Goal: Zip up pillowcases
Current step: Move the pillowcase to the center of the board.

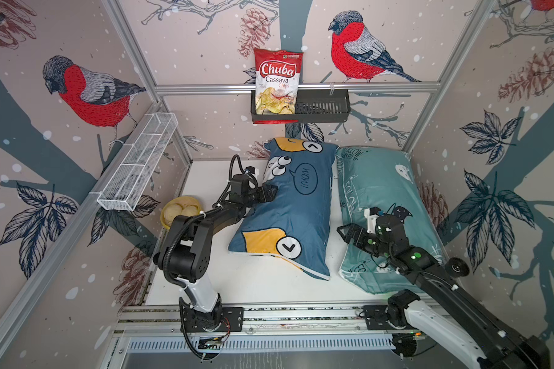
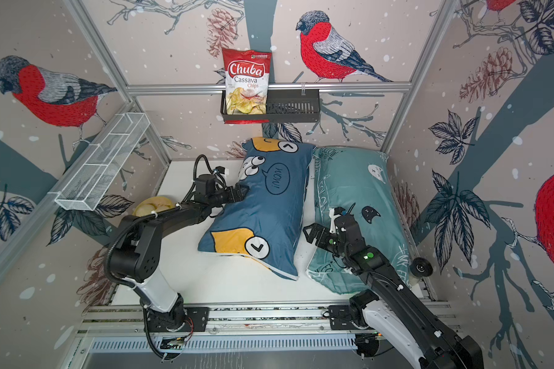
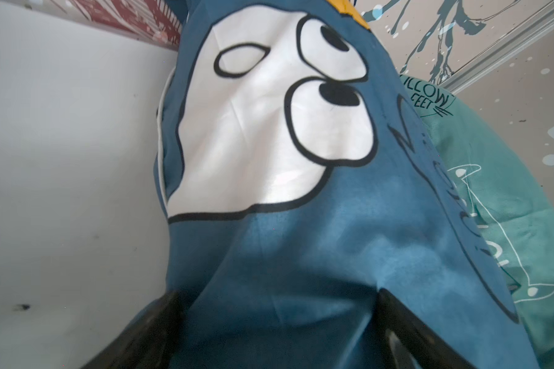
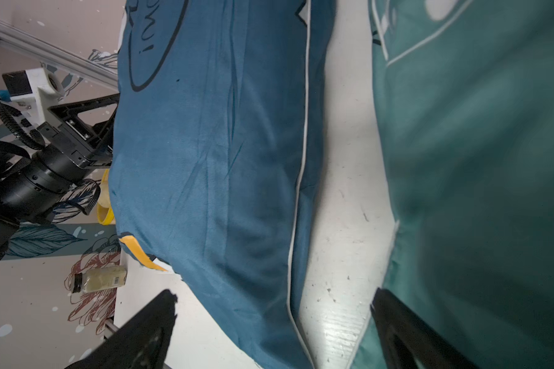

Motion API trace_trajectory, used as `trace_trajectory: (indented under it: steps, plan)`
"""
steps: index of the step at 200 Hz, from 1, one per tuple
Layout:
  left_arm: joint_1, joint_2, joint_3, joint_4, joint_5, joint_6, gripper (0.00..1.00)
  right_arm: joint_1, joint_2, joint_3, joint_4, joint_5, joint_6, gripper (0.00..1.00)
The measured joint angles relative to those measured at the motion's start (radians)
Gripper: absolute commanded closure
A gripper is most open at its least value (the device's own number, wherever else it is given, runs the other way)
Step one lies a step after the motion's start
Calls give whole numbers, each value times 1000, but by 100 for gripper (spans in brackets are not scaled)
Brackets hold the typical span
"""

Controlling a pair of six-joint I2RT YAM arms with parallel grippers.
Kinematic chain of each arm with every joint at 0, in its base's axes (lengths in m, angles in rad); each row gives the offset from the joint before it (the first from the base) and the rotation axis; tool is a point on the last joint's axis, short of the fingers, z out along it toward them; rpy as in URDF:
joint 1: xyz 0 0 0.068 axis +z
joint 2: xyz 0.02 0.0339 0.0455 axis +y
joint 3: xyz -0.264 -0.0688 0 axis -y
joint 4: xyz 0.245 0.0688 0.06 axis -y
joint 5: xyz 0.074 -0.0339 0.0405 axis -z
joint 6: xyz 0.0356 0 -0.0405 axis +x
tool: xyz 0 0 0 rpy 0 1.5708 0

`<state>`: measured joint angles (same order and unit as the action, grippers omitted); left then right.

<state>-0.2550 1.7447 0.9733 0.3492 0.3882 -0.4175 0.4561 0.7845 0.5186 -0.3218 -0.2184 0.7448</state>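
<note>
- Both top views show the blue pillow (image 1: 288, 207) (image 2: 263, 207) lying lengthwise in the middle of the white table (image 1: 253, 281), its "WOW!" bubble facing up (the lettering reads upside down from here).
- The teal pillow (image 1: 375, 185) (image 2: 349, 185) lies just to its right, against the right wall. The two touch at the far end, and a strip of table shows between them nearer the robot.
- The left fingers (image 1: 271, 192) (image 2: 242, 191) are at the blue pillow's left edge, near the white cartoon face. In the left wrist view they stand wide, with the blue cloth bulging up between them (whether they press on it I cannot tell).
- The right fingers (image 1: 343, 234) (image 2: 307, 234) hang over the teal pillow's left edge, pointing toward the gap. In the right wrist view they are spread wide, with nothing between them.
- A yellow bowl (image 1: 179, 211) sits by the left wall, partly behind the left arm.
- In the right wrist view, a small bottle (image 4: 100, 279) stands upright by the table's edge, beyond the blue pillow.
- A white wire basket (image 1: 138, 166) is fixed along the left wall.
- On the back wall, a black basket (image 1: 323, 108) holds a bag of chips (image 1: 277, 80) upright at its left end.
</note>
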Motion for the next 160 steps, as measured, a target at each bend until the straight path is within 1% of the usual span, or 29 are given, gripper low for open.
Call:
trace_trajectory:
  steps: [7,23,33,63,84,120,146,160]
  plan:
    - [-5,12,5,7,1,-2,50,-23,3,-8,0,-5,-9,3]
    - [-16,35,9,26,-1,-6,85,-66,21,-9,2,-27,-14,4]
    - [-18,46,9,36,-10,-21,100,-79,35,0,2,-39,-19,4]
    - [-18,54,-5,65,-29,-32,100,-90,48,28,15,-63,-42,4]
    - [-19,15,-32,61,-59,-33,100,-96,39,15,23,-64,-42,6]
    - [2,-94,-94,59,-98,-35,100,-109,22,-5,36,-80,-42,19]
    - [56,-162,-164,71,-109,-57,100,-123,20,-22,56,-111,-41,26]
    - [87,-199,-201,82,-124,-80,100,-130,20,-24,61,-126,-41,27]
